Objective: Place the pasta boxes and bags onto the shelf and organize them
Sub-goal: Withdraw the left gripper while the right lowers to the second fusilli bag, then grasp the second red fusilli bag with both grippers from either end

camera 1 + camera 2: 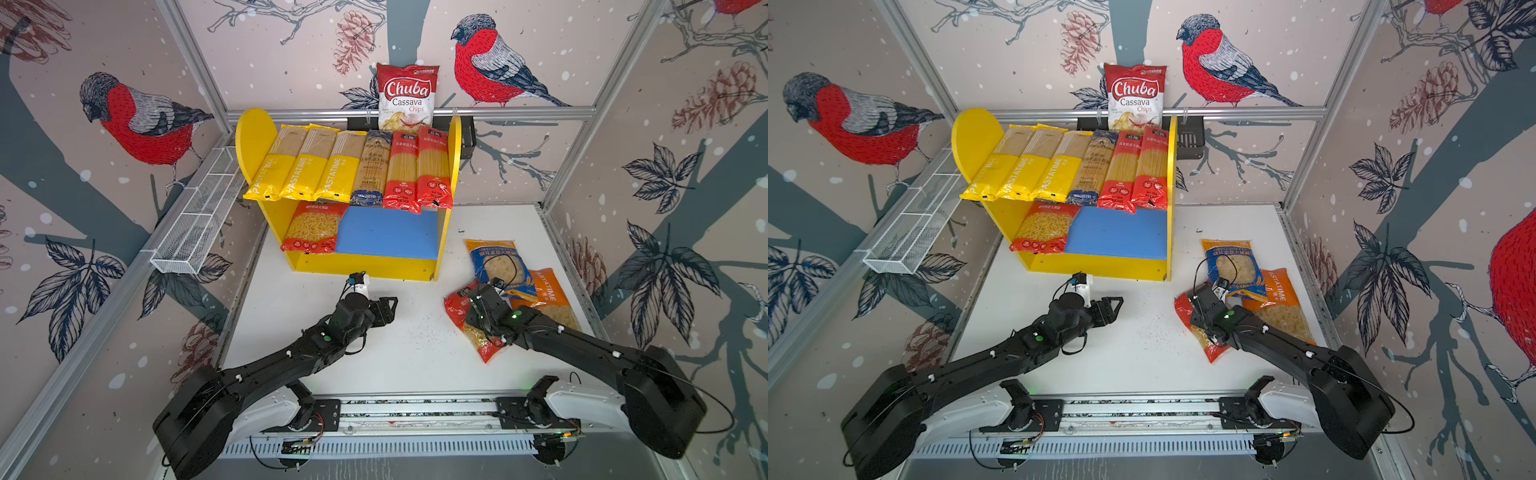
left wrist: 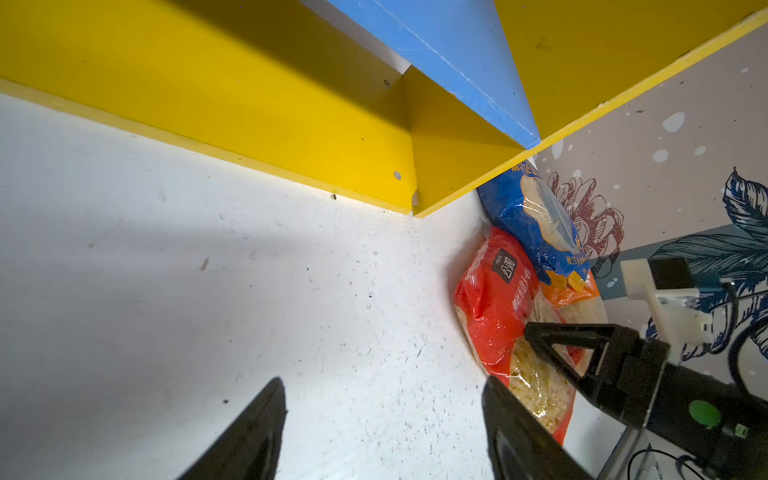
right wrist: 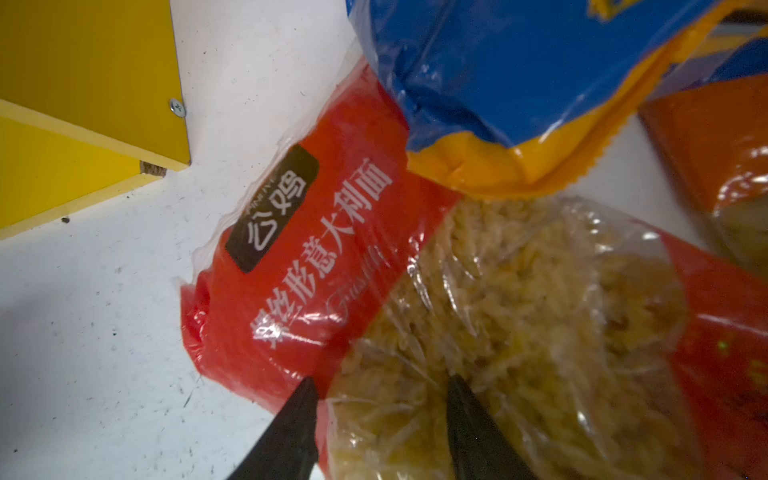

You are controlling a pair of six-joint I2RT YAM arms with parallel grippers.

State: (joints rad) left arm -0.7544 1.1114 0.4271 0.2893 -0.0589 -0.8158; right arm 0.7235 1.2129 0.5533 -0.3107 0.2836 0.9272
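The shelf (image 1: 365, 266) stands at the back of the table. Its upper tier holds three yellow PASTATIME packs (image 1: 307, 166), a dark blue spaghetti pack (image 1: 372, 170) and two red spaghetti packs (image 1: 417, 170). A short red bag (image 1: 313, 226) lies at the left of the blue lower board (image 1: 388, 232). On the table at the right, a blue bag (image 1: 496, 262) overlaps an orange bag (image 1: 548, 295) and a red fusilli bag (image 3: 332, 249). My right gripper (image 3: 380, 384) hovers open right over the red fusilli bag. My left gripper (image 2: 384, 386) is open and empty over bare table before the shelf.
A Chuba chips bag (image 1: 407, 95) stands in a black basket (image 1: 465, 133) behind the shelf. A white wire rack (image 1: 203, 216) hangs on the left wall. The white table (image 1: 407, 353) lies between the two arms, with walls close on both sides.
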